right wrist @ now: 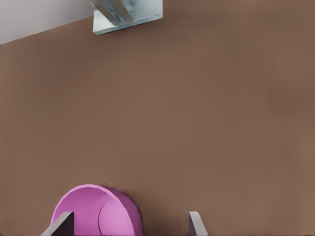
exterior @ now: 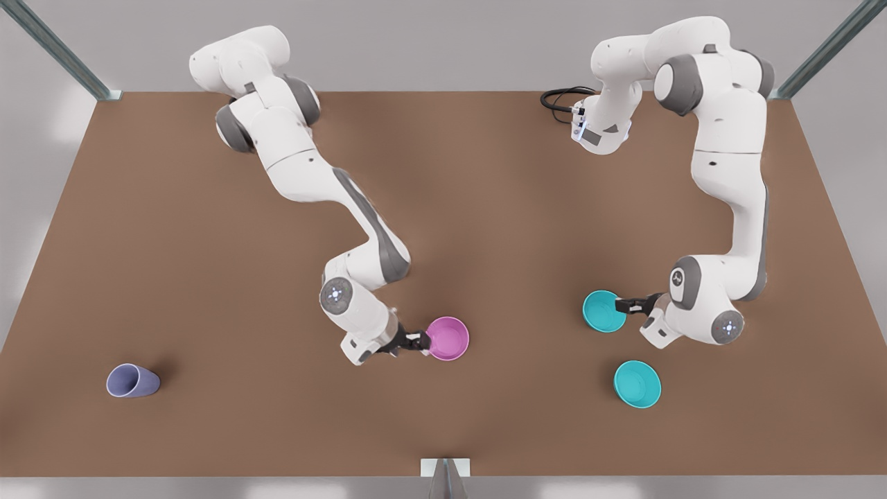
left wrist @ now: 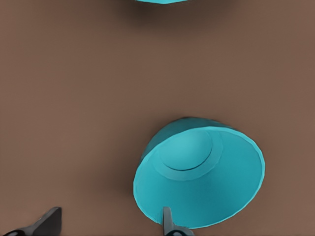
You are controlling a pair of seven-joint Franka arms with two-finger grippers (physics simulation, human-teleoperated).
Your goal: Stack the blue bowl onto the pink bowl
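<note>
A metal bracket (exterior: 445, 468) sits at the middle of the desk's near edge, closest to the camera. The brown desk (exterior: 208, 229) carries two white arms reaching in from its far edge. The left arm, on the front view's right, has the left claw (exterior: 632, 305) (left wrist: 108, 223) at the rim of the blue bowl (exterior: 601, 311) (left wrist: 199, 174), toward the desk's near right. Its fingers stand apart, and the bowl's wall seems to lie between them, though the wrist view cuts this off. The right claw (exterior: 419, 340) (right wrist: 128, 223) is at the edge of the pink bowl (exterior: 448, 338) (right wrist: 96, 211), near the middle of the desk toward the near edge. It is spread wide too, gripping nothing. The bowls are well apart, so the carry is still to come. A one-sided rim pinch may let the blue bowl swing or slip. If the right claw lingers by the pink bowl, it could block the set-down or nudge the bowl away. A second teal bowl (exterior: 637, 383) (left wrist: 160, 1) lies near the blue one, closer to the near edge, easy to confuse or clip. A lavender cup (exterior: 132, 381) stands upright near the near left corner, out of the way.
</note>
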